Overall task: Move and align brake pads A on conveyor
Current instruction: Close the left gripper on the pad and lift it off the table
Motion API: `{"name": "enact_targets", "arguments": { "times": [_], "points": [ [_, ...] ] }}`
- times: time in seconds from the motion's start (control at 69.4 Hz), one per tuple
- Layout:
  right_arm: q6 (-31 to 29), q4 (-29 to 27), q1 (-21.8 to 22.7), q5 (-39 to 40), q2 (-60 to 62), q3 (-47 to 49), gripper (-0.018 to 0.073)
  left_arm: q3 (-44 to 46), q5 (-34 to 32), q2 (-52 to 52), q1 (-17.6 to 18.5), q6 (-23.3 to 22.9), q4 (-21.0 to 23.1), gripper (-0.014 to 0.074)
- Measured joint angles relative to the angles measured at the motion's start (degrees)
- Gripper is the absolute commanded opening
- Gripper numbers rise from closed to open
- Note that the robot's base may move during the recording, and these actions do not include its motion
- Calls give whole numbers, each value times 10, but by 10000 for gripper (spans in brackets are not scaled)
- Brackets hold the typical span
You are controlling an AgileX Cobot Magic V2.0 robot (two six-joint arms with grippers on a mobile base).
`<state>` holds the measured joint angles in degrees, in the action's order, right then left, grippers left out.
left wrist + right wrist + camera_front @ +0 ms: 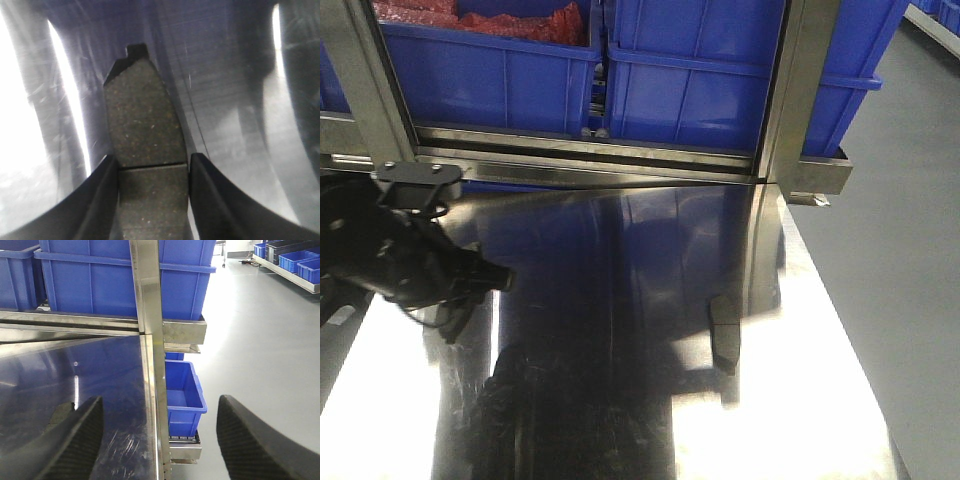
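- Left pincer (153,161): is pinching one brake pad (142,120) across its short width. The two black fingers (97,200) are pressing on its long edges right at the central groove, with no gap showing on either side.
- Held brake pad: its long axis is running straight out from the wrist, tabbed end pointing away. It is sitting over the left part of the steel counter (620,420) (whether lifted or resting, the wrist view is not settling).
- Second brake pad (725,335): is lying on the counter right of centre, long axis running near to far. It is well apart from the left arm and off to its right, so it is judged to be on the right arm's side.
- Right pincer (160,400): is held nearly level, spread wide, gripping nothing, facing out along the counter's right edge.
- Conveyor: is not showing in any view, so the heading for the carry cannot be told. The held pad's long axis will likely be needing squaring to the belt on arrival.
- Blue bins (500,80): are standing on the far rack.
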<state>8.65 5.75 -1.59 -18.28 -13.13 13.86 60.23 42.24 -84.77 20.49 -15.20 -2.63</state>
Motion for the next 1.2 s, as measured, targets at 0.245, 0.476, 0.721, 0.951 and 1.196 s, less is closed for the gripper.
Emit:
{"name": "enact_targets", "arguments": {
  "times": [0.245,0.476,0.721,0.951,1.196],
  "points": [
    [0,0,0,0,0,0,473,-122,-18,180,0,0,-1,-8],
    [0,0,0,0,0,0,473,-237,-18,380,0,1,-1,-8],
    [0,0,0,0,0,0,473,-335,-11,607,0,1,-1,-8],
    [0,0,0,0,0,0,473,-364,0,741,0,1,-1,-8],
    [0,0,0,0,0,0,473,-364,-1,755,0,1,-3,-8]
  ]
}}
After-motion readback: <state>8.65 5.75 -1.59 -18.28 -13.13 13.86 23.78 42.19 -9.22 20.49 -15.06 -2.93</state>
